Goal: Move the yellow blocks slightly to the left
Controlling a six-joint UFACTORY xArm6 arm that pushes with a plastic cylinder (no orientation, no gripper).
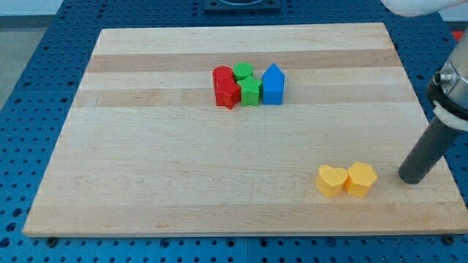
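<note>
Rod and arm come in from the view's right edge: my arm's pale housing shows at the upper right, and from it the dark rod slants down and toward the view's left, so the shaft is tilted rather than upright. My tip (411, 177) sits at the surface of the counter (183, 168) near its right edge, in the lower right part of the board. This tool has no jaws to open or close; it is a plain rod and it has hold of nothing.

Just to the view's left of my tip lie the two yellow blocks, side by side and touching. The yellow hexagonal block (360, 179) is the nearer one, a small gap apart from my tip. The yellow heart-shaped block (332, 180) lies on its far side, further to the view's left.

Well apart from these, near the view's top centre, a cluster of blocks stands packed together. A red block (225, 87), whose exact shape I cannot make out, is on the cluster's left. A green round block (243, 71) and a green star-shaped block (251, 91) are in the middle, and a blue house-shaped block (273, 84) is on the right.
</note>
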